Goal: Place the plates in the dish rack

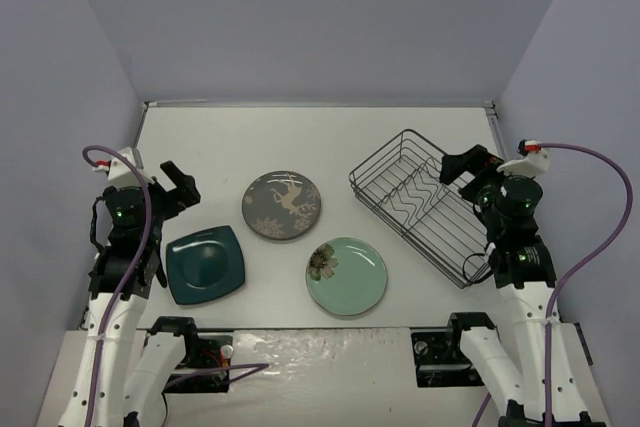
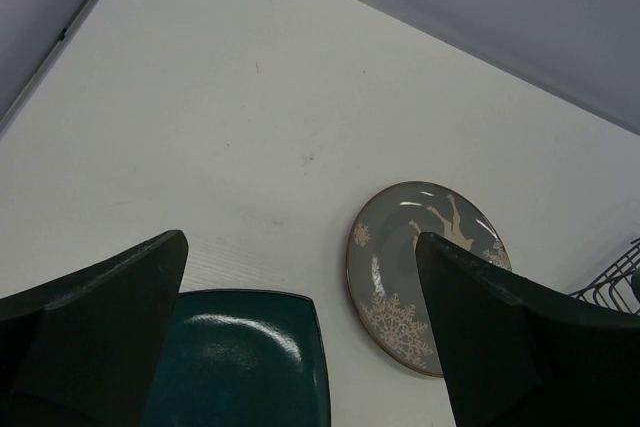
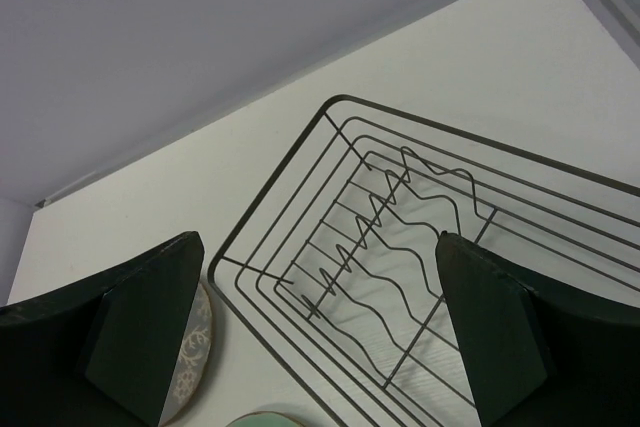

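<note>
Plates (image 1: pixel 282 205) lie on white table (image 1: pixel 230 137), lavender walls (image 1: pixel 320 17); left hand (image 1: pixel 180 183), right hand (image 1: pixel 461 171) agape.

Diffuse light from overhead. The white tabletop (image 1: pixel 300 137) is bright and the walls (image 1: pixel 320 17) are an even, muted lavender. Shadows are short and soft, faint beneath the rack (image 1: pixel 425 202). Small white highlights mark the teal plate (image 2: pixel 235 342) and the deer plate (image 2: pixel 420 277). The overhead view is sharp throughout. In both wrist views the near tool fingers (image 2: pixel 100 337) are dark, underexposed and slightly soft, while the far tabletop is clear.
</note>
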You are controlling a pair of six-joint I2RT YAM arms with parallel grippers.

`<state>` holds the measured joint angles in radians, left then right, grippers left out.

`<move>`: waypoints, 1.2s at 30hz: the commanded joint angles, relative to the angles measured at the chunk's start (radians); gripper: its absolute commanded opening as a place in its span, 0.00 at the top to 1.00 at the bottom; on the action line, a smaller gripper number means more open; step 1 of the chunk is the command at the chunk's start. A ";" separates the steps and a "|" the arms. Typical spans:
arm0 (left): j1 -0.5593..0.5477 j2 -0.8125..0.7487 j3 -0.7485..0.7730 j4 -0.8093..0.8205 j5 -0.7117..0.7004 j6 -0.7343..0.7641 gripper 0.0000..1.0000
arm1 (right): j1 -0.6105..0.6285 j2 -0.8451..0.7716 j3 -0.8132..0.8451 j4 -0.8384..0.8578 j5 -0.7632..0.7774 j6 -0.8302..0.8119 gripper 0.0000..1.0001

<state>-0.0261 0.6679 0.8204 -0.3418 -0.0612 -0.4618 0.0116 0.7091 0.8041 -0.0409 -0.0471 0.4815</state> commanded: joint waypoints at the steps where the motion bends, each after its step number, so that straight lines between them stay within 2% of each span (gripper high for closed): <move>1: -0.001 0.015 0.014 0.043 -0.004 -0.012 0.03 | -0.007 0.004 0.090 -0.057 0.019 0.000 0.00; 5: -0.001 0.033 0.016 0.061 0.028 -0.019 0.03 | -0.005 0.073 0.111 -0.082 -0.146 -0.004 0.00; 8: -0.001 0.042 0.008 0.081 0.053 -0.020 0.03 | 0.029 0.131 0.059 -0.008 -0.318 0.022 0.00; 9: -0.001 0.047 0.009 0.082 0.055 -0.023 0.03 | 0.076 0.155 0.034 0.015 -0.339 0.030 0.00; 10: -0.001 0.051 0.010 0.083 0.055 -0.024 0.03 | 0.095 0.177 0.019 0.024 -0.327 0.037 0.00; 11: -0.001 0.055 0.010 0.083 0.056 -0.026 0.03 | 0.174 0.202 0.012 0.019 -0.231 0.038 0.00; 12: -0.001 0.058 0.011 0.083 0.057 -0.029 0.03 | 0.305 0.230 0.006 0.010 -0.093 0.037 0.00; 15: -0.001 0.067 0.010 0.084 0.061 -0.028 0.03 | 0.565 0.292 0.018 -0.005 0.095 0.045 0.00; 19: 0.000 0.068 0.015 0.067 0.051 -0.029 0.03 | 0.709 0.334 -0.003 -0.025 0.189 0.091 0.00; 26: 0.000 0.060 0.007 0.077 0.061 -0.031 0.03 | 0.718 0.233 -0.222 -0.007 0.094 0.246 0.00; 33: -0.001 0.081 0.003 0.090 0.076 -0.035 0.03 | 0.714 0.110 -0.335 -0.070 0.072 0.330 0.00; 36: 0.000 0.102 0.010 0.095 0.095 -0.037 0.03 | 0.709 0.076 -0.405 -0.067 0.011 0.378 0.00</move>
<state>-0.0261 0.7440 0.8204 -0.3209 0.0054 -0.4829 0.7272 0.8200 0.4483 -0.1351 0.0174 0.7686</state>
